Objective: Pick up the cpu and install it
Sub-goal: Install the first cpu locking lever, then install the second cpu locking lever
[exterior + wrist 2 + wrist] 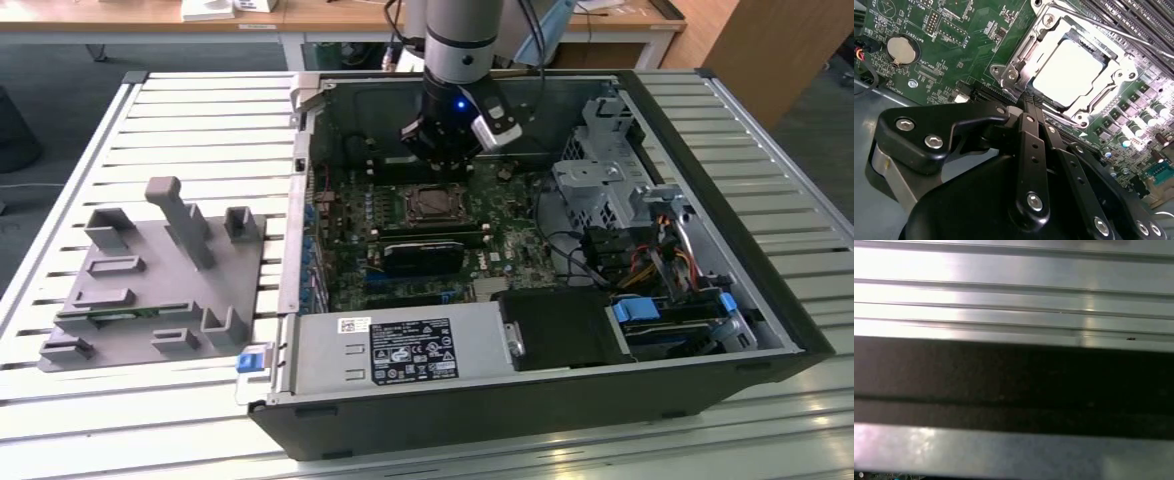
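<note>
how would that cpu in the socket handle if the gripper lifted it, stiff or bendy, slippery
The cpu is a flat square with a smooth metal top, so probably rigid and rather slippery. It lies low inside the socket frame, leaving little edge to grasp. The gripper is just beside it.

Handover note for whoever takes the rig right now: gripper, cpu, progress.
Gripper: fingers closed together, holding nothing, just above the motherboard beside the socket.
The cpu: lying flat inside the socket's metal frame; in the exterior view the socket sits just below the gripper.
Done: chip is placed in the socket.
Left: whether the retention frame is latched can't be told; check it.
</note>
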